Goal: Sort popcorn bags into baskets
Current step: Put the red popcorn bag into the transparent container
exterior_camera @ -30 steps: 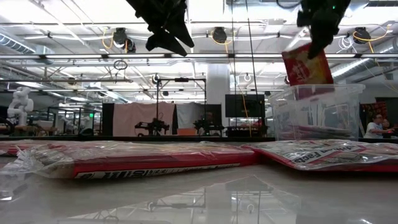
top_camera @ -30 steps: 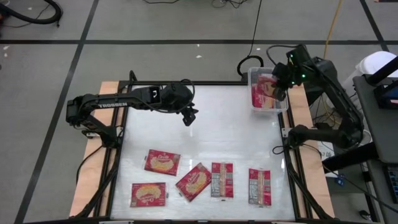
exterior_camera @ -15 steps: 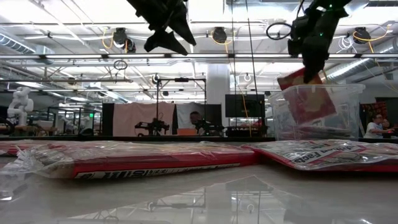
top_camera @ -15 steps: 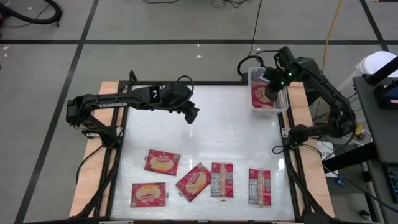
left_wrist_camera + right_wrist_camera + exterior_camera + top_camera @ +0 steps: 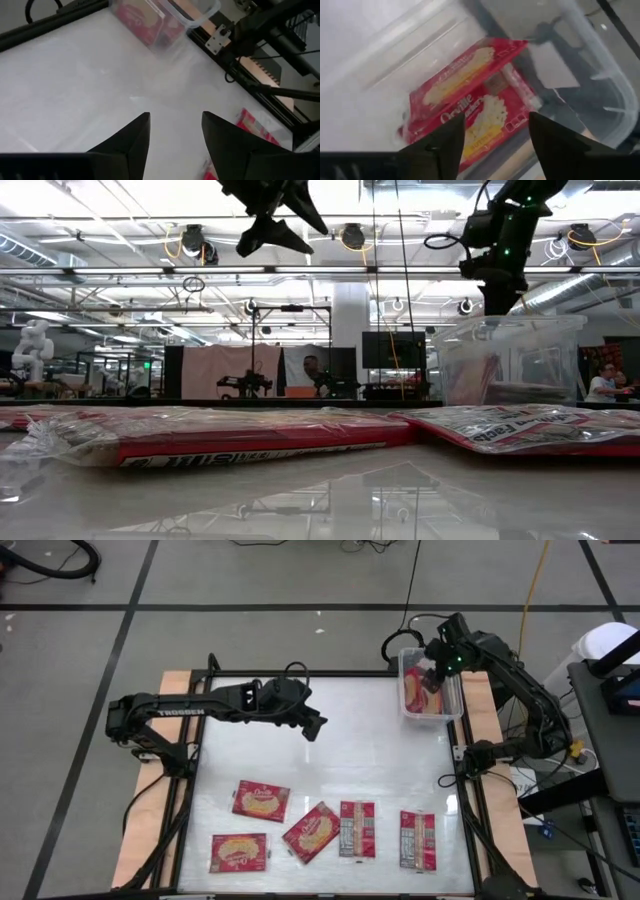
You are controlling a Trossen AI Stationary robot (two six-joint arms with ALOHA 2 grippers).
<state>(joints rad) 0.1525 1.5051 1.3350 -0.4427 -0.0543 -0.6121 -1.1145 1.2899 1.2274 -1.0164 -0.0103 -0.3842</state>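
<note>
Nearest us in the overhead view, five popcorn packets lie along the table's (image 5: 350,755) front edge: two picture-side up at left (image 5: 238,852) and (image 5: 261,801), a tilted one (image 5: 311,831) just beside a grey-panel one (image 5: 357,829), and another grey-panel one (image 5: 417,839) apart to the right. All five are unsorted.

Mid-table, the left gripper (image 5: 312,727) hangs above bare tabletop, fingers parted w/ a clear gap and nothing between them, as its wrist view confirms (image 5: 172,132). We read it as heading out for the next pickup, tho which packet it wants we can't tell.

Far right corner: the clear bin (image 5: 432,714). A second ago the right gripper (image 5: 436,670) held a packet upright over the rim; half a sec. ago that packet was partway in. Now the fingers (image 5: 555,142) stand wide and empty over the bin, and the packet (image 5: 470,107) lies inside, leaning on another already there (image 5: 485,125). The low view shows the right gripper (image 5: 495,290) just above the rim w/ red visible through the bin's wall (image 5: 510,365).

So: one more packet sorted, at least two in the bin, five to go. We judge the right arm free to lift clear; the drop looks clean, nothing hanging over the rim.
</note>
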